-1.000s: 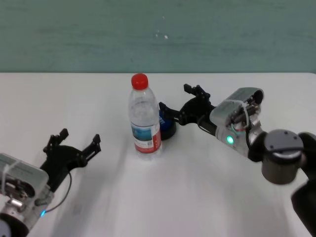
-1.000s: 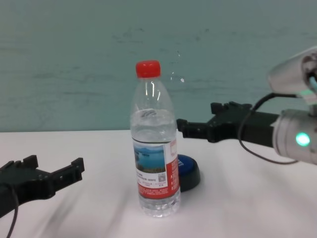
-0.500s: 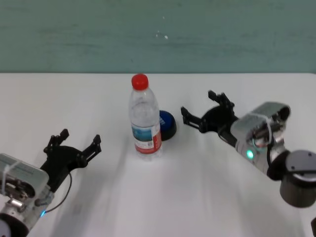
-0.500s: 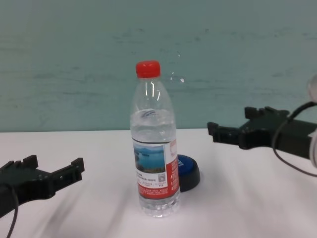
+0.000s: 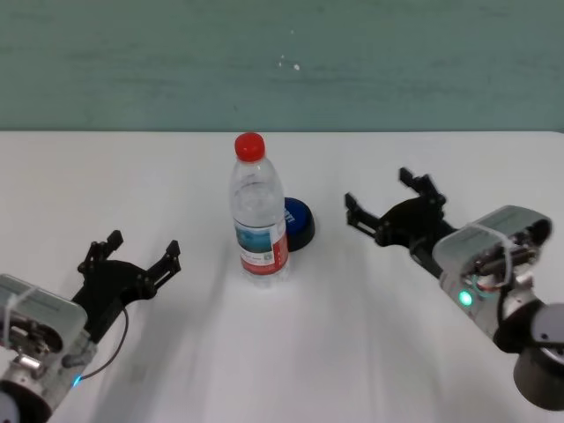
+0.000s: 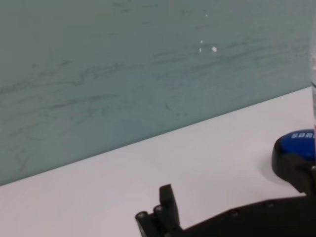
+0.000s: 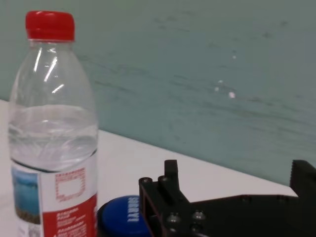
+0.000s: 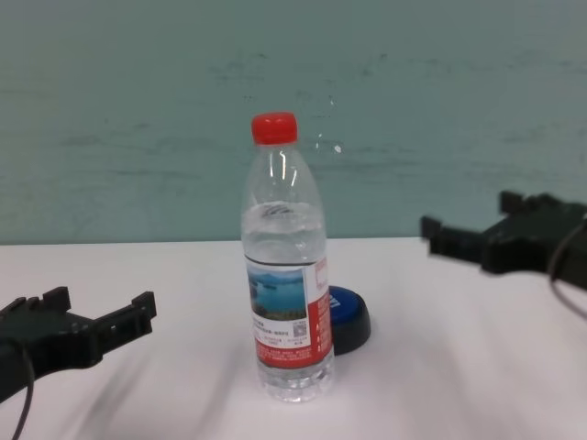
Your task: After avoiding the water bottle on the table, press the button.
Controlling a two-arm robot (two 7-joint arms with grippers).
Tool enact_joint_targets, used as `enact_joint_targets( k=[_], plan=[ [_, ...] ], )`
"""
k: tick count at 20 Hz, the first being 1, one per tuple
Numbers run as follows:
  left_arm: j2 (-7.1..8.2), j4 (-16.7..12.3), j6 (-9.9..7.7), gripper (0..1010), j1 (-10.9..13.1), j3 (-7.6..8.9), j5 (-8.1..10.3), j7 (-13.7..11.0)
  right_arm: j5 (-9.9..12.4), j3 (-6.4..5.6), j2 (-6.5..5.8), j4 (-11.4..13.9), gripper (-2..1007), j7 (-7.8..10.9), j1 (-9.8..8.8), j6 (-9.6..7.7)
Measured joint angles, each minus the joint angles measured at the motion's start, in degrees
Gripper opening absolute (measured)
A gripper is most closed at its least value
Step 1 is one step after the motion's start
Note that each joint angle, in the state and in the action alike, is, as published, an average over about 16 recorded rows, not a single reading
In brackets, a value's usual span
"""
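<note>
The water bottle point(image 5: 260, 216), clear with a red cap, stands upright mid-table point(image 5: 291, 352). The blue-topped button point(image 5: 299, 222) sits just behind and right of it, touching nothing. My right gripper point(image 5: 379, 194) is open and empty, hovering to the right of the button with a clear gap between them. The chest view shows the bottle point(image 8: 284, 284), the button point(image 8: 349, 314) and the right gripper point(image 8: 470, 215) off to the right. The right wrist view shows the bottle point(image 7: 52, 143) and the button point(image 7: 121, 217) ahead of its fingers point(image 7: 163, 195). My left gripper point(image 5: 141, 247) is open and idle at the near left.
A teal wall runs behind the table's far edge point(image 5: 282, 130). Nothing else stands on the white tabletop. In the left wrist view the button point(image 6: 296, 148) shows far off past one finger point(image 6: 160, 215).
My right gripper has drawn back from over the button, moving right and toward me, still open. The bottle, the button and the left arm have not moved.
</note>
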State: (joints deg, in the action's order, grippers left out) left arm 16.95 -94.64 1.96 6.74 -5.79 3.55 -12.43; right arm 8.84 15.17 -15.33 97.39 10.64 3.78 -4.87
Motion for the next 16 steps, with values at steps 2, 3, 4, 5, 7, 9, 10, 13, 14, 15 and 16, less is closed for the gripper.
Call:
enact_joint_targets(
  k=[2, 3, 4, 5, 7, 9, 10, 13, 14, 15, 16],
  plan=[
    [0.0, 0.0, 0.0, 1000, 0.0, 0.0, 0.0, 0.0, -0.51, -0.74, 0.48, 1.68, 1004, -1.12, -1.8, 0.65],
    [0.0, 0.0, 0.0, 1000, 0.0, 0.0, 0.0, 0.0, -0.75, -1.09, 0.74, 2.44, 1004, -1.65, -2.64, 1.0],
    [0.0, 0.0, 0.0, 1000, 0.0, 0.0, 0.0, 0.0, -0.99, -1.42, 1.01, 3.17, 1004, -2.16, -3.52, 1.37],
    [0.0, 0.0, 0.0, 1000, 0.0, 0.0, 0.0, 0.0, -1.23, -1.77, 1.31, 3.9, 1004, -2.68, -4.44, 1.75],
    [0.0, 0.0, 0.0, 1000, 0.0, 0.0, 0.0, 0.0, -1.65, -2.46, 1.9, 5.2, 1004, -3.64, -6.22, 2.54],
    [0.0, 0.0, 0.0, 1000, 0.0, 0.0, 0.0, 0.0, -2.0, -3.17, 2.49, 6.34, 1004, -4.51, -7.98, 3.31],
    [0.0, 0.0, 0.0, 1000, 0.0, 0.0, 0.0, 0.0, -2.15, -3.48, 2.77, 6.82, 1004, -4.85, -8.8, 3.67],
    [0.0, 0.0, 0.0, 1000, 0.0, 0.0, 0.0, 0.0, -2.4, -4.39, 3.53, 7.88, 1004, -5.61, -11.05, 4.65],
    [0.0, 0.0, 0.0, 1000, 0.0, 0.0, 0.0, 0.0, -2.42, -4.7, 3.78, 8.08, 1004, -5.78, -11.73, 4.96],
    [0.0, 0.0, 0.0, 1000, 0.0, 0.0, 0.0, 0.0, -2.4, -5.02, 4.01, 8.21, 1004, -5.92, -12.36, 5.26],
    [0.0, 0.0, 0.0, 1000, 0.0, 0.0, 0.0, 0.0, -2.37, -5.35, 4.24, 8.27, 1004, -6.04, -12.95, 5.56]
  ],
)
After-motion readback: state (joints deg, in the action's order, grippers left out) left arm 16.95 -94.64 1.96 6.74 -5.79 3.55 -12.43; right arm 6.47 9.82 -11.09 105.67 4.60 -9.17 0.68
